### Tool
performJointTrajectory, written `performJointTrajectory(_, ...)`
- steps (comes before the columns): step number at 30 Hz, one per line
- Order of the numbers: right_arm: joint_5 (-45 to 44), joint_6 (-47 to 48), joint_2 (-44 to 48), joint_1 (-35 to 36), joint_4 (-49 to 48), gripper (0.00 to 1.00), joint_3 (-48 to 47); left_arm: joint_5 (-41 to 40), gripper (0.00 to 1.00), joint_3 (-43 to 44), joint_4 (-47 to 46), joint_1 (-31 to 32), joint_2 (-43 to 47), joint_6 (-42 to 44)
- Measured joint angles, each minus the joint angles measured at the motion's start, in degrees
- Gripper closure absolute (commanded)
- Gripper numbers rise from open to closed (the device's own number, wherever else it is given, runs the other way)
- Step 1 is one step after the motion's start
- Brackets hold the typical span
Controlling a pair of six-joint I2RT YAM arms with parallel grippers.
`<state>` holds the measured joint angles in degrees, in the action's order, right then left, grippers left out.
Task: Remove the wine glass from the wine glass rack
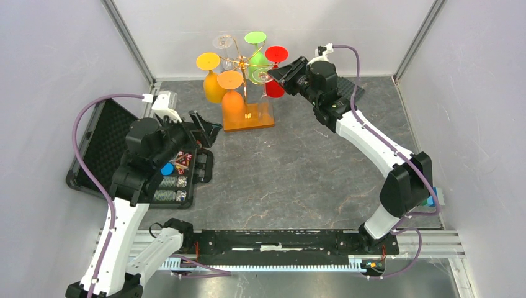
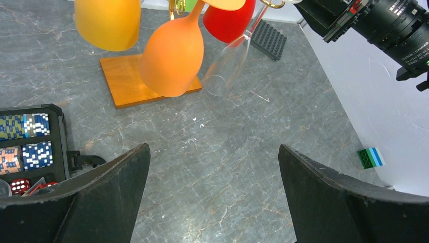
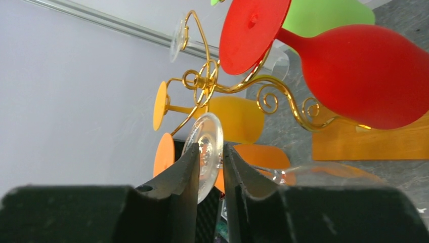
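Note:
The wine glass rack (image 1: pixel 243 79), gold with scrolled arms on an orange-brown wooden base (image 1: pixel 260 119), stands at the back middle. Orange, yellow, green and red glasses hang upside down from it. My right gripper (image 1: pixel 279 73) is closing on the round foot of a clear wine glass (image 3: pixel 207 139), its fingers (image 3: pixel 184 167) on either side of the disc. The glass is straight, bowl down (image 2: pixel 227 66), right beside the gold arms (image 3: pixel 243 86); I cannot tell whether it still hangs on one. My left gripper (image 2: pixel 213 149) is open and empty over bare table, left of the rack (image 1: pixel 208 127).
An open black case (image 1: pixel 173 180) with poker chips and dice lies under the left arm. A black studded plate (image 1: pixel 355 87) lies behind the right arm. A small green and blue brick (image 2: pixel 371 157) sits by the right wall. A second clear glass (image 1: pixel 221 42) hangs at the rack's back.

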<state>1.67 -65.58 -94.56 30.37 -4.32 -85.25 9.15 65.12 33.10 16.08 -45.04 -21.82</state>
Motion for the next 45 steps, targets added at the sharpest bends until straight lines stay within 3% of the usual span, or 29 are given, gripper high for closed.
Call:
performJointTrajectory(4, 1.1, -1.1, 0.0, 0.0, -1.1, 0.99, 0.3, 0.2, 0.0, 0.3, 0.0, 0.0, 0.0, 0.0)
performJointTrajectory(31, 2.0, -6.9, 3.0, 1.5, -0.7, 1.0, 2.9, -1.4, 0.0, 1.5, 0.3, 0.0, -0.3, 0.1)
performJointTrajectory(45, 2.8, -7.2, -0.3, 3.4, 0.4, 1.0, -2.9, -4.8, 0.0, 1.8, 0.2, 0.0, -1.4, 0.5)
